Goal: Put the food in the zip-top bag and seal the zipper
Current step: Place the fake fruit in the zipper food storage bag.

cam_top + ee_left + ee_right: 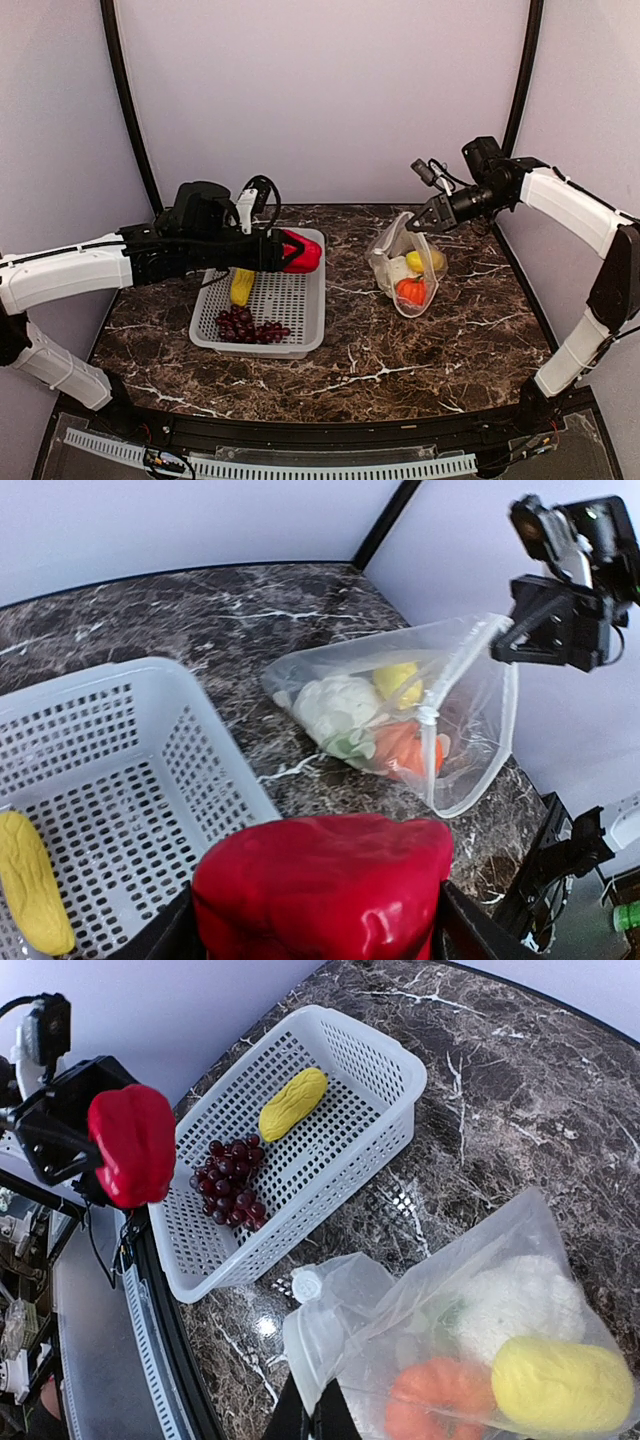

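1. Top external view, checked first. Found left gripper (288,250) reaching in from the left, jaws clamped on either side of the red pepper (304,252). Pepper held in the air over the far right corner of the grey basket (305,335).
2. Cross-checked on left wrist view: pepper filling the bottom of the frame, dark fingers (468,932) pressed against both flanks.
3. Counted in the basket: yellow corn piece (242,286) lying on the floor toward the far left, grape bunch (250,327) along the near wall. Apart from each other, not touching.
4. Located zip-top bag (398,250) on the marble table (420,370), to the right of the basket and apart from it. Lower end resting on the table, upper edge lifted.
5. Found right gripper (420,220) with jaws pressed together, pinching the bag's upper edge at the mouth and holding that edge up.
6. Noted zipper (445,680) unsealed: pale strip running down the mouth edge, mouth gaping toward the basket side.
7. Counted inside the bag: white cauliflower (335,705), yellow piece (398,680), orange pumpkin (400,748). All bunched at the lower end, touching one another.
8. Right wrist view: same three seen through the plastic, yellow piece and pumpkin nearest the lens. Own fingertips only just visible at the bottom edge, closed on the film.
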Motion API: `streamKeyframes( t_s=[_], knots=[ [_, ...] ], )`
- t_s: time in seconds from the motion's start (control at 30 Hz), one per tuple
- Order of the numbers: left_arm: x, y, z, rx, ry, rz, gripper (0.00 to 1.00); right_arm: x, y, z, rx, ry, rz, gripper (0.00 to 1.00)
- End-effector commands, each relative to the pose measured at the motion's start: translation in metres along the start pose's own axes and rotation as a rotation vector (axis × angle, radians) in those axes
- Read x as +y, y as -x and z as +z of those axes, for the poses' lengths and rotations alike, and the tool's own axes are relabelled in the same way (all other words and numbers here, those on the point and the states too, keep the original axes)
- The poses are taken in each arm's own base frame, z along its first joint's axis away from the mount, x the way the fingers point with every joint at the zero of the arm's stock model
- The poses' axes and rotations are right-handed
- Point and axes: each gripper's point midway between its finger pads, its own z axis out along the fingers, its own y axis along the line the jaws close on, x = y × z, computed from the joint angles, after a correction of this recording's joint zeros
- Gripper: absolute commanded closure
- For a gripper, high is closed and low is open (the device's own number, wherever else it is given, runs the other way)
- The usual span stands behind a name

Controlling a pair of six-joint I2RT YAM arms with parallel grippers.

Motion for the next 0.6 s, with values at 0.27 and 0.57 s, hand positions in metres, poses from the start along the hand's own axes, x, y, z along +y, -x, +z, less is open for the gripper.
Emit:
streamKeyframes(
  t_s=[0.27, 0.57],
  knots=[
    [-0.133, 0.017, 0.027, -0.159, -0.201, 0.229, 0.52, 0.03, 0.031, -0.019, -0.065, 0.076, 0.041, 1.0],
    [-0.152, 0.014, 0.087, -0.102, -0.059, 0.245, 0.55, 0.044, 0.032, -0.018, -0.081, 0.179, 0.075, 1.0]
  ],
)
